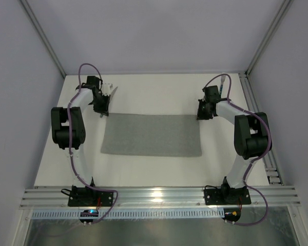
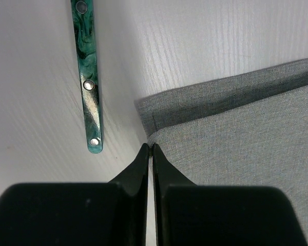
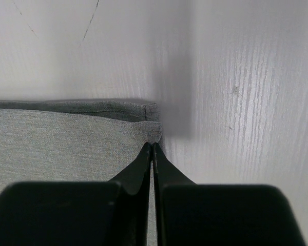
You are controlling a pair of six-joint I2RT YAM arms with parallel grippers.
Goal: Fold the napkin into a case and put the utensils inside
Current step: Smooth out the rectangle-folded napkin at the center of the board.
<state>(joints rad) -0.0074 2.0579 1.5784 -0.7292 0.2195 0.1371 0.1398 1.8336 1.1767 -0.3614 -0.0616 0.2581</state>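
Two pincers stand at the napkin's far corners, one at each. The left pincer point(image 2: 150, 146) is closed, its black fingers pressed together with no gap, and its tips are down at the far-left corner of the upper layer of the napkin point(image 2: 236, 154). The right pincer point(image 3: 152, 144) is closed the same way at the far-right corner. The tips meet right at the hem, so I cannot tell whether either has a pinch of cloth caught between them.

Outward from the tips, the grey cloth lies doubled into a flat, wide rectangle in the middle of the white counter point(image 1: 154, 97), between the two arms. The layers do not quite match: a strip of the lower layer shows beyond the upper edge along the far side. Just beside the left pincer, on bare counter and apart from the cloth, lies the knife point(image 2: 88, 77), showing its teal marbled handle.

As I judge it, only a first fold is made and no case exists yet. If cloth is caught in the tips, lifting away would drag the upper layer and open the fold. The offset edges could leave later folds crooked. A sideways move by the left arm could knock the knife.
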